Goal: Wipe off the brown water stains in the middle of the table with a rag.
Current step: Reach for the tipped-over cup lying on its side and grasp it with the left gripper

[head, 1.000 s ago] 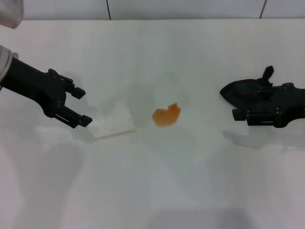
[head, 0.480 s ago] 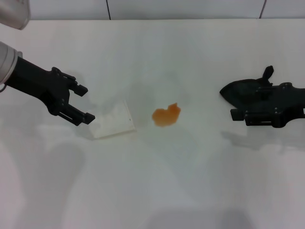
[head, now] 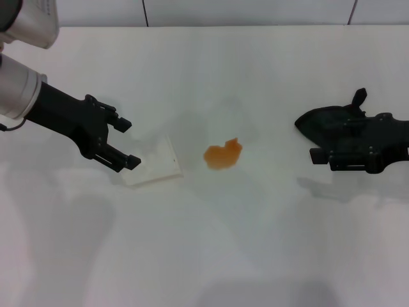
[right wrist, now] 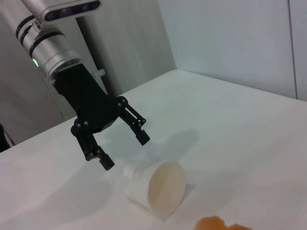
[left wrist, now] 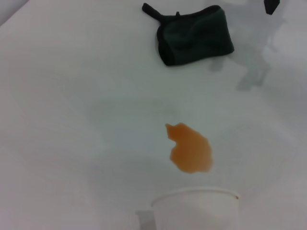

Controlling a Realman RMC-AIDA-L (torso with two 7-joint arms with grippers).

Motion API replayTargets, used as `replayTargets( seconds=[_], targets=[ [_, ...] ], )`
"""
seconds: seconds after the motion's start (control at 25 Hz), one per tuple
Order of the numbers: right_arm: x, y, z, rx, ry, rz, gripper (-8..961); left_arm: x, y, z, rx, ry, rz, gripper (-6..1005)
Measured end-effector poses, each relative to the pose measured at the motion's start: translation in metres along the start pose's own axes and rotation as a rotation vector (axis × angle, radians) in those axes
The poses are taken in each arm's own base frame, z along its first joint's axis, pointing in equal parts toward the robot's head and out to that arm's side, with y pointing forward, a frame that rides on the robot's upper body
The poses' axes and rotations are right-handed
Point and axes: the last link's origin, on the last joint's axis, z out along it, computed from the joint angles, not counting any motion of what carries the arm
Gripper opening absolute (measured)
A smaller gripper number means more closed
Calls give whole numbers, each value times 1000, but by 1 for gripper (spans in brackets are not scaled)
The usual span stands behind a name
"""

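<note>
The brown water stains (head: 223, 155) are one orange-brown blotch in the middle of the white table (head: 211, 256), also seen in the left wrist view (left wrist: 191, 148). The rag (head: 323, 123), a black wad, lies flat on the table at the right (left wrist: 194, 33). My right gripper (head: 329, 137) hovers at the rag's near side, its fingers spread and holding nothing. My left gripper (head: 130, 143) is open beside a translucent white cup (head: 154, 164) that lies on its side left of the stain. The right wrist view shows the left gripper (right wrist: 126, 151) just short of the cup (right wrist: 158, 189).
A grey wall with panel seams runs along the table's far edge (head: 204, 25). The tipped cup lies about a finger's length from the stain.
My left gripper has moved right and a little forward, closing in on the tipped cup. The right gripper, the rag and the stain have stayed where they were.
</note>
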Motion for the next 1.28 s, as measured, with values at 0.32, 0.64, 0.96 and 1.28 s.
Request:
replayTargets(
  seconds=[0.32, 0.64, 0.96, 1.28],
  targets=[
    [1, 0, 0, -2, 2, 4, 609, -3, -1, 7, 5, -6, -4, 861],
    [2, 0, 0, -2, 2, 6, 608, -3, -2, 10, 12, -11, -1, 860],
    [2, 0, 0, -4, 3, 6, 607, 1, -1, 19, 5, -6, 13, 859],
    [2, 0, 0, -4, 3, 7, 606, 1, -1, 23, 8, -10, 17, 858]
  ],
)
